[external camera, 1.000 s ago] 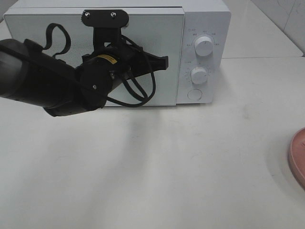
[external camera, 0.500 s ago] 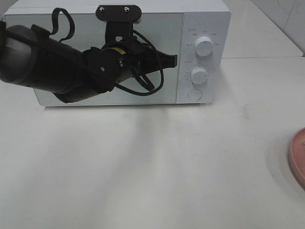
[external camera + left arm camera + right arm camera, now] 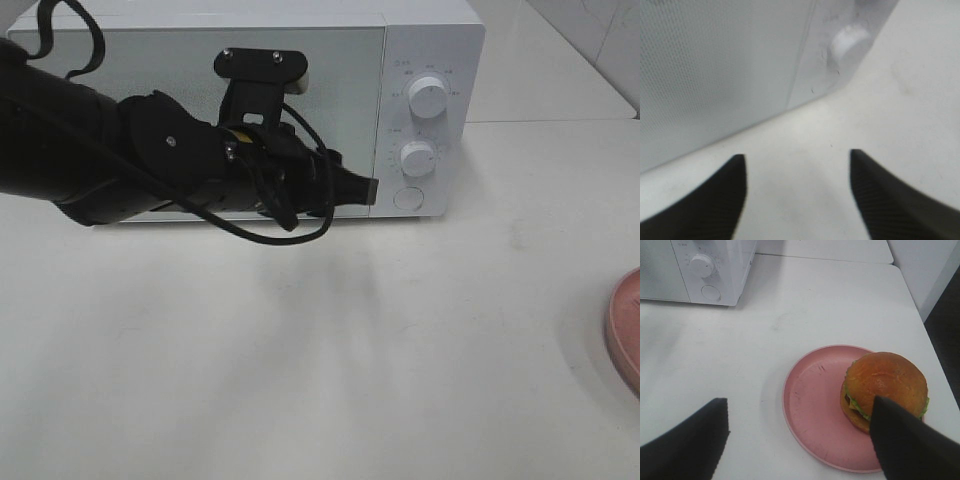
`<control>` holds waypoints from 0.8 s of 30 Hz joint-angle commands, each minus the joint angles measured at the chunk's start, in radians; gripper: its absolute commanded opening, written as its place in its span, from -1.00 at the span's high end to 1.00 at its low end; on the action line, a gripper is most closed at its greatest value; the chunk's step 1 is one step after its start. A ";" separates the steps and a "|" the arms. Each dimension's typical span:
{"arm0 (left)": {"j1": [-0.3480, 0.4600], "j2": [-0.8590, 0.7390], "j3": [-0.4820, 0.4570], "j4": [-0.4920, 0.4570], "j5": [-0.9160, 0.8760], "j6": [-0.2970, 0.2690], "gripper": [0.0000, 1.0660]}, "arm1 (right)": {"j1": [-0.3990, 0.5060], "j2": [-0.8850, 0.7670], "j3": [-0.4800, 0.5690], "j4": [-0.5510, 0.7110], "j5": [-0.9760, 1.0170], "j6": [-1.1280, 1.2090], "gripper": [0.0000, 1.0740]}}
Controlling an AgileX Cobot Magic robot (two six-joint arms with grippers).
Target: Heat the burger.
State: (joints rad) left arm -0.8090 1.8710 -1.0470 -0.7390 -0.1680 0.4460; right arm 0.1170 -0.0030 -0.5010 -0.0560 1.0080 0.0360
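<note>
The burger (image 3: 885,382), with a golden-brown bun and green lettuce, sits on the pink plate (image 3: 812,410) in the right wrist view. My right gripper (image 3: 798,404) hangs open above the plate, and one finger (image 3: 910,445) covers the burger's near edge. The white microwave (image 3: 430,45) stands at the back with its door (image 3: 150,60) closed. My left gripper (image 3: 368,188) is low in front of the door's right edge, beside the round button (image 3: 408,198). Its fingers (image 3: 715,200) stand apart with nothing between them, over the tabletop.
Two white knobs (image 3: 428,96) sit above the button on the microwave's control panel. Only a sliver of the pink plate (image 3: 625,330) shows at the right edge of the overhead view. The black left arm (image 3: 120,160) and its cables cross the door.
The left arm has swung right across the door, then dropped to its lower right corner. The right arm has not visibly moved.
</note>
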 commanded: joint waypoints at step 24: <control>0.178 -0.095 0.016 0.284 0.966 -0.133 -0.92 | -0.005 -0.034 0.002 -0.010 -0.015 -0.002 -0.42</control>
State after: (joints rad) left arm -0.6550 1.8010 -1.0330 -0.4700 0.7570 0.3320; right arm 0.1170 -0.0030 -0.5010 -0.0560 1.0080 0.0360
